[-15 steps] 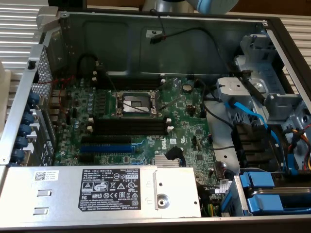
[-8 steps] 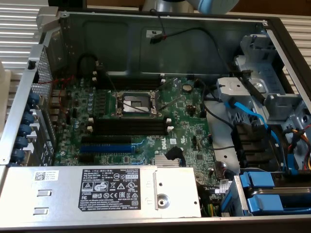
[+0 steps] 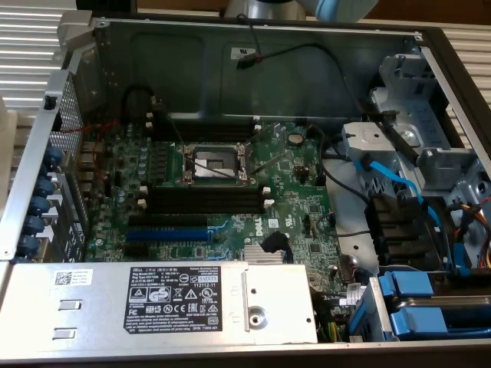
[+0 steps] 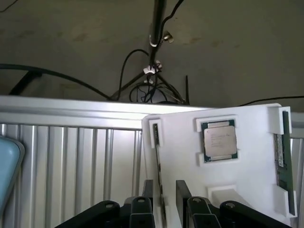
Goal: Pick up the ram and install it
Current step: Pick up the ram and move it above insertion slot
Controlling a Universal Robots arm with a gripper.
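Gripper (image 4: 165,197) part open, straddling ram (image 4: 156,152) edge-on in tray (image 4: 180,142), off-centre. Could nudge ram askew on closing, then miss slots (image 3: 205,201) at six o'clock from socket (image 3: 217,162).

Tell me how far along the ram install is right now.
Done: nothing installed; the black memory slots look empty. In hand: the tool is open, straddling the ram that stands on edge in the white tray, with no grip on it. Left: the ram is not yet lifted or seated.
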